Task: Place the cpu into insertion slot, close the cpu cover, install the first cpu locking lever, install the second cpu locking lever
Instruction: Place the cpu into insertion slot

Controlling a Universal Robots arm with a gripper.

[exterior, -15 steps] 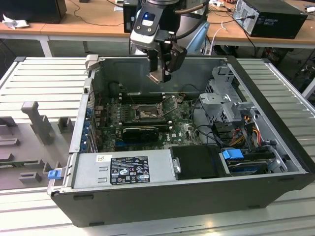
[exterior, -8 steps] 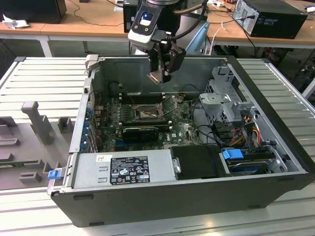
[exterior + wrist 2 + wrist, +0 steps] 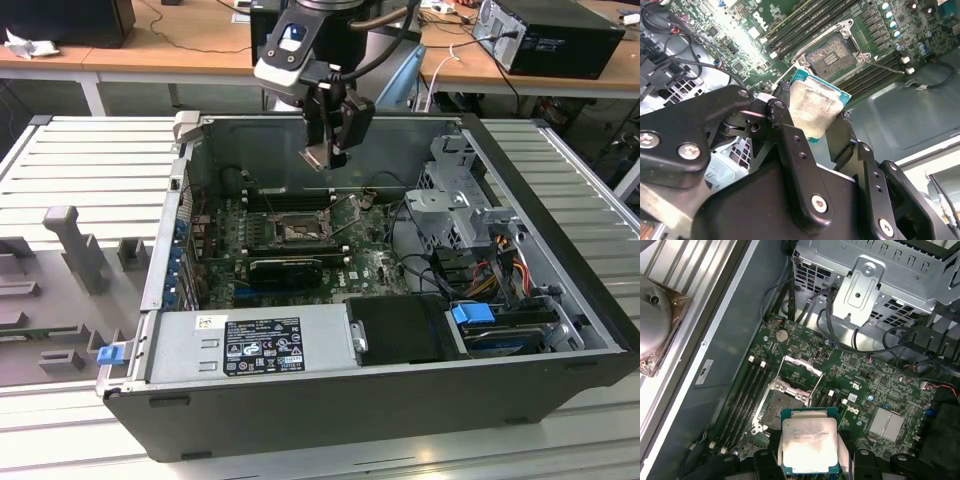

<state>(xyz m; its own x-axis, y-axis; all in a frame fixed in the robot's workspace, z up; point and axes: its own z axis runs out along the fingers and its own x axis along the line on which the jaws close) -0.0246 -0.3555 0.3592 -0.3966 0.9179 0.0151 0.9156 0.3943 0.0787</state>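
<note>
The gripper (image 3: pixel 814 115) is closed on 2 opposite edges of the cpu (image 3: pixel 809 445), silvery face toward the wrist cameras, in the air above the motherboard (image 3: pixel 867 390). Light and stiff, and probably fragile underneath, it suits an edge hold only. Beyond it lies the insertion slot (image 3: pixel 777 412), bare, with the cpu cover (image 3: pixel 803 365) swung up.
</note>
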